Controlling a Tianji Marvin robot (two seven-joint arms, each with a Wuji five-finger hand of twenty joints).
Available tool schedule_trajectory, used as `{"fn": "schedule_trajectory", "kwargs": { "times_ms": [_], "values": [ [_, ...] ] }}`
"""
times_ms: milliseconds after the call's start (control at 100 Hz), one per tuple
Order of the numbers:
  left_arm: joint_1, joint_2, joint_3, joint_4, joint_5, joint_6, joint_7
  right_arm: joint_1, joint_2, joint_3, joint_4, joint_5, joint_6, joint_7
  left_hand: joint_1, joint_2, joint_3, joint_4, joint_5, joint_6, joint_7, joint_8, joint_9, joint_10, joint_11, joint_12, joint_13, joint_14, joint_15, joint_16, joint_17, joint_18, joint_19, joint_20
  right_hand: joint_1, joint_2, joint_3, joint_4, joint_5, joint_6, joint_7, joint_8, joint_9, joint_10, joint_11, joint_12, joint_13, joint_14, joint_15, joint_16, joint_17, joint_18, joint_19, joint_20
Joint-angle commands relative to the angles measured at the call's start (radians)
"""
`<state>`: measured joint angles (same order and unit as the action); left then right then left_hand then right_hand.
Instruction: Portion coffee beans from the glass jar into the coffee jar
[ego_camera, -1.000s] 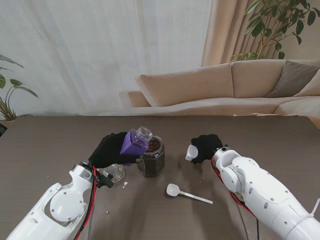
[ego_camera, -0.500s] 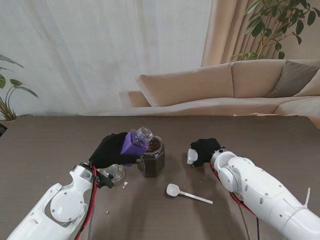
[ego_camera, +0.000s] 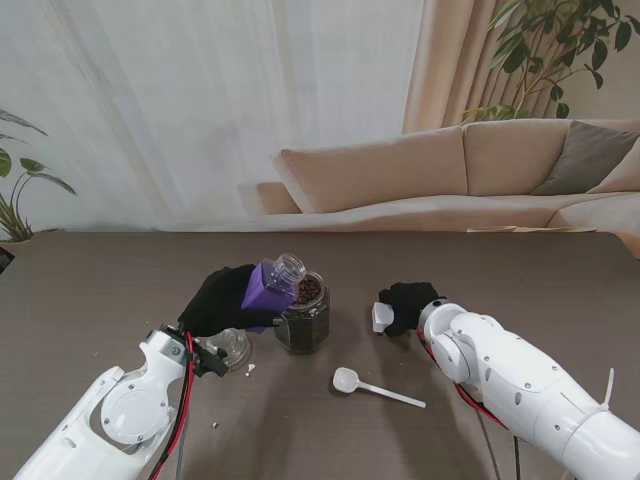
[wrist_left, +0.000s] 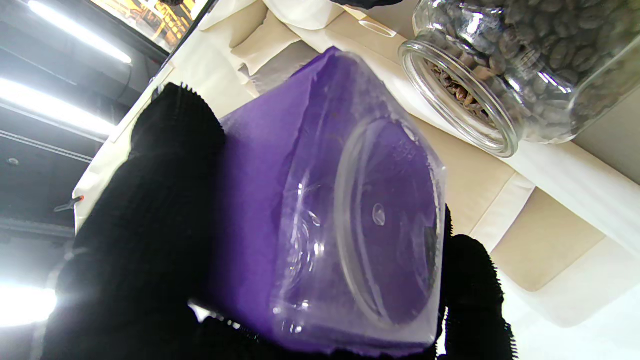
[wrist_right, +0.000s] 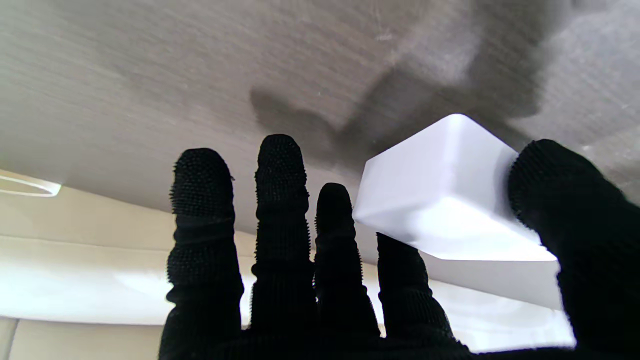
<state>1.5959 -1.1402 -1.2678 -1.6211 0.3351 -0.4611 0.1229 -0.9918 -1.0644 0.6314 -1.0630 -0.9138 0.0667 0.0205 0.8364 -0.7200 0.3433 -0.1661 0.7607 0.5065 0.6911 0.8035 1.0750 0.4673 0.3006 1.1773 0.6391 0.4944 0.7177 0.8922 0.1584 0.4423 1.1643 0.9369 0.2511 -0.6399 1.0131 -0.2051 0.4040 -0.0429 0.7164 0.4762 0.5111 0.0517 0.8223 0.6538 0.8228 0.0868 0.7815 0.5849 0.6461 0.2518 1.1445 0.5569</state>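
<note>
My left hand (ego_camera: 222, 298) is shut on the purple coffee jar (ego_camera: 268, 285) and holds it tilted above the table, its open clear neck by the rim of the glass jar (ego_camera: 304, 318). That jar stands open and holds dark beans. The left wrist view shows the purple jar's clear base (wrist_left: 350, 235) between my black fingers (wrist_left: 150, 225), with the bean-filled glass jar (wrist_left: 525, 65) close beside it. My right hand (ego_camera: 408, 303), to the right of the glass jar, pinches a white square lid (ego_camera: 382, 316) between thumb and forefinger, low over the table (wrist_right: 450, 195).
A white plastic scoop (ego_camera: 375, 387) lies on the brown table nearer to me than the glass jar. A round glass lid (ego_camera: 232, 347) rests by my left wrist. A few small crumbs lie near it. A beige sofa stands beyond the table's far edge.
My right hand has come slightly nearer to me and lower with the white lid. The left hand and purple jar have stayed in place.
</note>
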Motion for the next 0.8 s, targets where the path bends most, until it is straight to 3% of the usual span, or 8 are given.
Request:
{"fn": "schedule_trajectory", "kwargs": {
  "times_ms": [0,340,520,690,790],
  "values": [
    [0.0,-0.005,0.001,-0.002,-0.002,0.0,-0.016,-0.001,0.003,-0.001,-0.015,-0.003,-0.001,0.039,0.178,0.236,0.421,0.054,0.131,-0.076,0.202,0.065,0.004,-0.064,0.007,0.002,0.0,0.024,0.065,0.019,-0.016,-0.143,-0.018,-0.022,-0.001,0.054,-0.013,0.048,-0.03,-0.051,-0.001,0.001,-0.049,0.028,0.002,-0.016,-0.024,0.017,-0.009,-0.007,-0.245,-0.016,-0.009,-0.011],
    [-0.004,-0.005,0.004,0.002,-0.004,-0.003,-0.017,-0.004,0.01,0.012,-0.042,0.005,0.007,0.099,0.178,0.236,0.422,0.054,0.131,-0.075,0.202,0.065,0.006,-0.063,0.008,0.001,0.0,0.024,0.066,0.02,-0.016,-0.143,-0.017,-0.021,-0.016,0.078,-0.178,0.068,-0.205,-0.036,-0.12,-0.057,-0.171,0.024,0.007,-0.039,-0.105,0.034,-0.03,-0.019,-0.286,-0.021,-0.042,0.008],
    [-0.004,-0.006,0.004,0.003,-0.003,-0.004,-0.015,-0.095,0.015,0.144,-0.141,-0.038,0.015,0.096,0.177,0.236,0.421,0.054,0.132,-0.075,0.201,0.066,0.005,-0.061,0.007,0.001,0.0,0.024,0.066,0.02,-0.016,-0.142,-0.017,-0.021,0.013,0.155,-0.353,0.107,-0.165,-0.024,-0.106,-0.054,-0.163,0.032,0.015,-0.045,-0.119,0.043,-0.041,-0.027,-0.294,-0.02,-0.051,0.024],
    [-0.005,-0.005,0.005,0.004,-0.006,-0.003,-0.02,-0.221,0.018,0.288,-0.276,-0.069,-0.018,0.093,0.178,0.237,0.421,0.054,0.13,-0.076,0.2,0.066,0.004,-0.061,0.007,0.0,-0.001,0.023,0.066,0.02,-0.016,-0.142,-0.017,-0.021,0.035,0.135,-0.293,0.105,-0.038,-0.014,-0.043,-0.033,-0.094,0.035,0.005,-0.047,-0.093,0.045,-0.058,-0.039,-0.283,-0.01,-0.052,0.025],
    [-0.005,-0.005,0.006,0.005,-0.007,-0.005,-0.019,-0.297,0.018,0.359,-0.356,-0.071,-0.043,0.095,0.178,0.236,0.421,0.054,0.13,-0.075,0.199,0.066,0.005,-0.062,0.007,0.0,0.0,0.024,0.066,0.02,-0.016,-0.141,-0.016,-0.02,0.013,0.07,-0.136,0.076,0.03,-0.013,-0.01,-0.022,-0.036,0.031,-0.005,-0.044,-0.059,0.042,-0.072,-0.042,-0.27,-0.004,-0.051,0.021]
  ]
}}
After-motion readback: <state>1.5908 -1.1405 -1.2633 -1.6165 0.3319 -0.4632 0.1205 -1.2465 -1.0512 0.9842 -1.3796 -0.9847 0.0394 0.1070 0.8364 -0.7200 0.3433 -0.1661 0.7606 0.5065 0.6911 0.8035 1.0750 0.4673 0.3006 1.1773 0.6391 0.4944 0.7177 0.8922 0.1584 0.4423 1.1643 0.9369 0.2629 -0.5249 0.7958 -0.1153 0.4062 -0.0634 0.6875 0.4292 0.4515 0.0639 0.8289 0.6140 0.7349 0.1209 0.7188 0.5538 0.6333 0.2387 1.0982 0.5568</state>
